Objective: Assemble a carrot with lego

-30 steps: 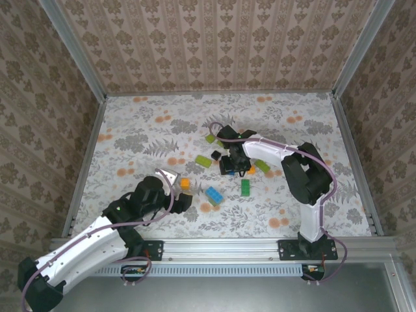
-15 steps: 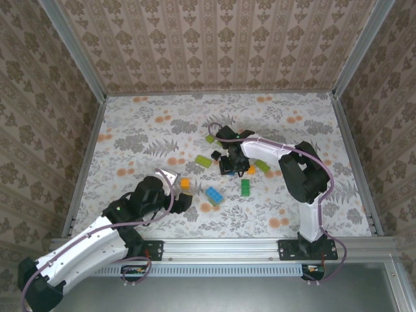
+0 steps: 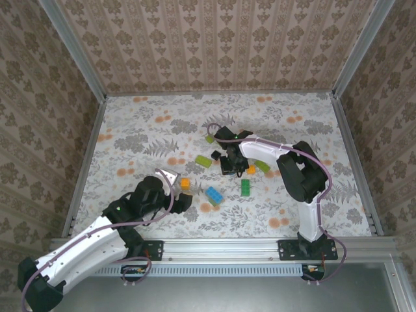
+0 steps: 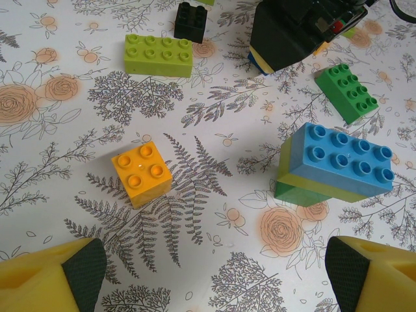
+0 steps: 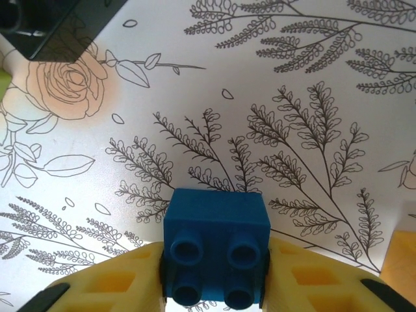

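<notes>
The lego lies as loose bricks on the flowered table; the carrot is out of view. My right gripper (image 3: 229,164) (image 5: 214,276) is shut on a small blue brick (image 5: 216,237), studs toward the camera, a yellow finger (image 5: 117,279) pressed against each side. My left gripper (image 3: 179,193) (image 4: 218,273) hangs open well above the table, with nothing between its pads (image 4: 86,265). Ahead of it sit an orange brick (image 4: 142,173) (image 3: 184,184) and a blue, yellow and green build (image 4: 338,162) (image 3: 214,195).
A long lime brick (image 4: 158,55) (image 3: 203,161), a black brick (image 4: 190,21) (image 3: 216,155) and a dark green brick (image 4: 347,92) (image 3: 246,187) lie around the right gripper. More lime bricks (image 3: 262,166) and an orange one (image 3: 251,169) lie beside it. Patterned walls (image 3: 208,45) enclose the table.
The right gripper has closed on the blue brick and shifted slightly left. The left arm has not moved.
</notes>
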`<action>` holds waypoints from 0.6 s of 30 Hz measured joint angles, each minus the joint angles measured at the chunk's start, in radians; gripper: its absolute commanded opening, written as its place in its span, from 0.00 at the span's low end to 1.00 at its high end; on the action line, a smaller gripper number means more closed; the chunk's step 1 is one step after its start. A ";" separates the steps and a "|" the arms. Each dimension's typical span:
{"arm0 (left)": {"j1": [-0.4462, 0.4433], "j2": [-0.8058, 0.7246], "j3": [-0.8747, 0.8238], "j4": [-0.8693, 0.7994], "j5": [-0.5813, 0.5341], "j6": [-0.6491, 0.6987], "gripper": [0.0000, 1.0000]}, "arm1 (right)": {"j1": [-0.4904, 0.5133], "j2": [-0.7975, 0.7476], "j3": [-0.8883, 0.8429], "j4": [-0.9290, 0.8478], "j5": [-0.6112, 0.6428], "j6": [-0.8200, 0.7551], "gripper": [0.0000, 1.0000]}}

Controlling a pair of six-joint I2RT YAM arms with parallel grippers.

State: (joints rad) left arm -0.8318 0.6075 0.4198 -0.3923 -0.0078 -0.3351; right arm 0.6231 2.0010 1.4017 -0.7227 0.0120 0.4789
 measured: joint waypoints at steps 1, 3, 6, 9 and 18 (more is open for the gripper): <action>0.000 0.000 0.000 0.000 0.000 0.000 0.90 | 0.002 -0.001 0.000 0.000 0.002 0.000 0.33; 0.000 0.000 0.000 0.000 0.000 0.000 0.90 | 0.003 -0.003 0.000 0.000 0.005 -0.004 0.31; 0.000 0.000 0.000 0.000 0.000 0.000 0.90 | 0.006 -0.006 0.000 -0.006 0.008 -0.033 0.29; 0.000 0.002 0.000 0.000 0.000 0.000 0.90 | 0.018 -0.033 0.000 -0.041 0.015 -0.090 0.28; 0.000 0.009 0.000 0.003 0.000 0.000 0.90 | 0.079 -0.237 0.039 -0.190 0.001 -0.259 0.29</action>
State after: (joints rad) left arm -0.8318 0.6163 0.4198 -0.3889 -0.0082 -0.3351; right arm 0.7017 1.7645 1.4403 -0.9127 0.0132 0.2199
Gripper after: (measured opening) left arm 0.900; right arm 0.321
